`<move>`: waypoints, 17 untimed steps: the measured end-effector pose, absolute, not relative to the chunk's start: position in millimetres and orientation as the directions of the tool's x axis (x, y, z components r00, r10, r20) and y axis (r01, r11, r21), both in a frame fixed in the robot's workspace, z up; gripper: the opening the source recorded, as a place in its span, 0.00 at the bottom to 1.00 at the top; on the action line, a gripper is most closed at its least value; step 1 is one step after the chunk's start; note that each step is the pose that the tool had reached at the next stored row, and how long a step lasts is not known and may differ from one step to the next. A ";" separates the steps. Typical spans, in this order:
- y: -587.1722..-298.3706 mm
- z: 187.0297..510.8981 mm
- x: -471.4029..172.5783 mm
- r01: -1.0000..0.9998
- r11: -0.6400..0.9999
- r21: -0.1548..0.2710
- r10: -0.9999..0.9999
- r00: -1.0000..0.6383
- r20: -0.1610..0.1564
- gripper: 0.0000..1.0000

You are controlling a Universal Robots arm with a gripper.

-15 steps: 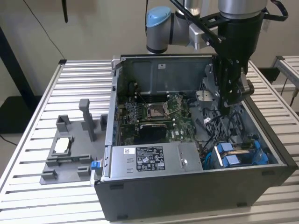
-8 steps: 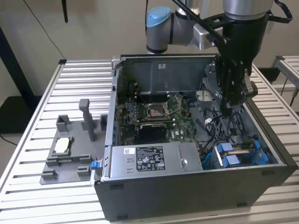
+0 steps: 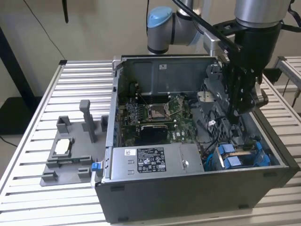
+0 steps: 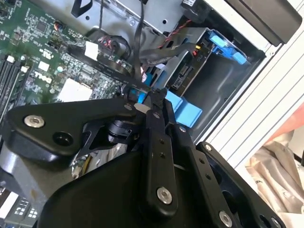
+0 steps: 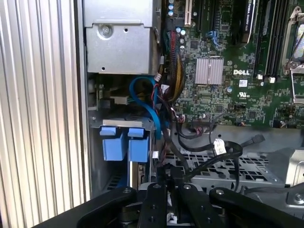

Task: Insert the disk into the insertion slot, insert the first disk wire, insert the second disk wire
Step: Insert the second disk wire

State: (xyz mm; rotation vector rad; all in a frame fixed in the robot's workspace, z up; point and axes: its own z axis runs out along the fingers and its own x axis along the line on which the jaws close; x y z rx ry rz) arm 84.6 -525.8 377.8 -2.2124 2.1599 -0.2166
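The disk (image 3: 240, 157) sits in the insertion slot (image 3: 263, 162) at the corner of the open computer case (image 3: 188, 188), its blue carrier tabs (image 3: 233, 161) standing up at the mouth of the bay. In the first wrist view the same two blue tabs (image 5: 122, 142) show side by side in the grey sheet-metal bay (image 5: 95, 156), just beyond the tool's tips and a little to one side of them. In the second wrist view the blue carrier (image 4: 183, 109) lies right past the tool's fingers (image 4: 156, 137), with another blue tab (image 4: 228, 47) farther off in the cage.

The tool (image 3: 237, 113) hangs inside the case, above the drive bay and close to it. Its fingers are drawn narrow together, and in the second wrist view a thin black cable (image 4: 138, 52) runs down to the tips (image 4: 147, 97), where a small blue piece (image 4: 138, 95) shows between them; whether it is truly gripped cannot be told. In the first wrist view, black wires (image 5: 209, 159) loop over the perforated metal plate (image 5: 228, 168) just ahead of the tool (image 5: 171, 178), and a blue cable (image 5: 147, 104) curves above the tabs.

Farther from the tool lie the green motherboard (image 3: 160, 115) and the grey labelled power-supply box (image 3: 150, 162). Outside the case, well apart from the tool, a grey fixture (image 3: 70, 150) stands on the ribbed metal surface (image 3: 33, 188)
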 end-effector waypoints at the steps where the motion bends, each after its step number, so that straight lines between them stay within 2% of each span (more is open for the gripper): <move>1: -527.6 377.1 86.0 -0.992 -0.028 -0.125 -0.997 0.020 0.070 0.16; 12: -552.2 371.1 99.6 -0.994 -0.027 -0.102 -0.998 0.021 0.057 0.16; 17: -556.2 370.6 101.7 -0.994 -0.018 -0.104 -0.999 0.021 -0.029 0.16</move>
